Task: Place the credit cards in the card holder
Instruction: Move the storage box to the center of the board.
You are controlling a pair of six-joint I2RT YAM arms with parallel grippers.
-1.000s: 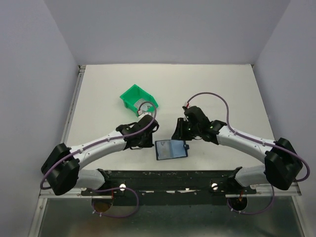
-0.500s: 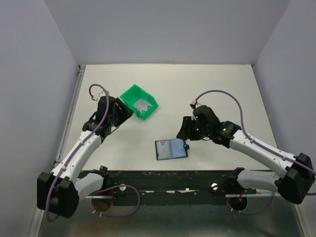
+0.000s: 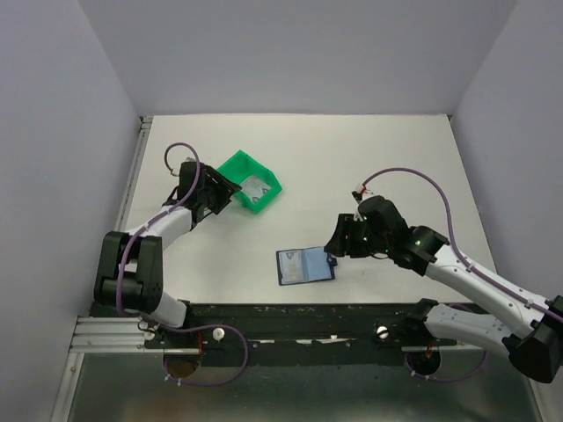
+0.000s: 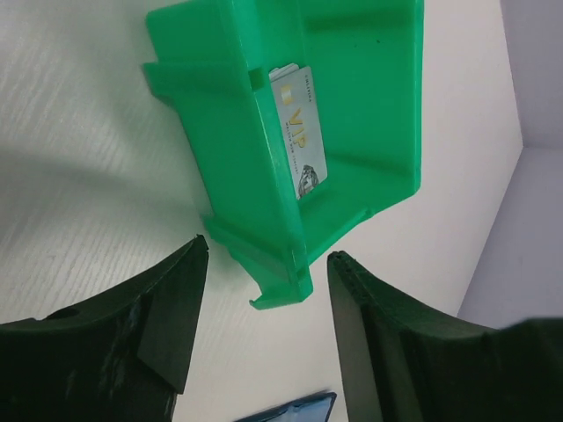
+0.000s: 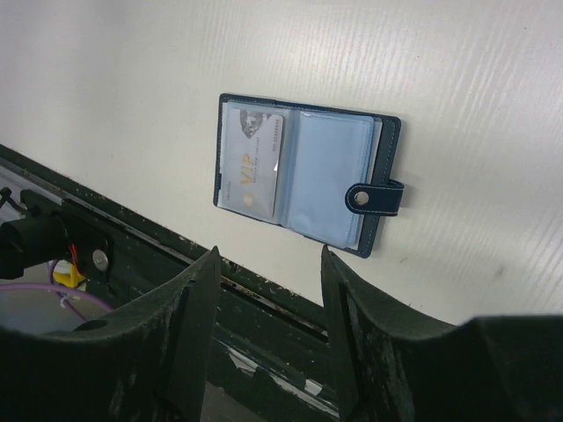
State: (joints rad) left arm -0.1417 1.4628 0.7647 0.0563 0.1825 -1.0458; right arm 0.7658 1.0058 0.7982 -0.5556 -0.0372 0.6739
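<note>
The small dark navy-blue folding card holder (image 3: 305, 265) lies opened flat on the white worktop (image 3: 396, 158) near its front edge, with its snap tab pointing right. One pale silver plastic credit card (image 5: 253, 160) sits inside the holder's left clear pocket. Two more pale cards, the top one with gold print, lie in the green plastic bin (image 3: 237, 167), against its wall. The left end effector (image 4: 266, 268) hovers just beside the bin's corner, spread wide and holding nothing. The right end effector (image 5: 268, 264) hangs just right of the holder, also wide and empty.
</note>
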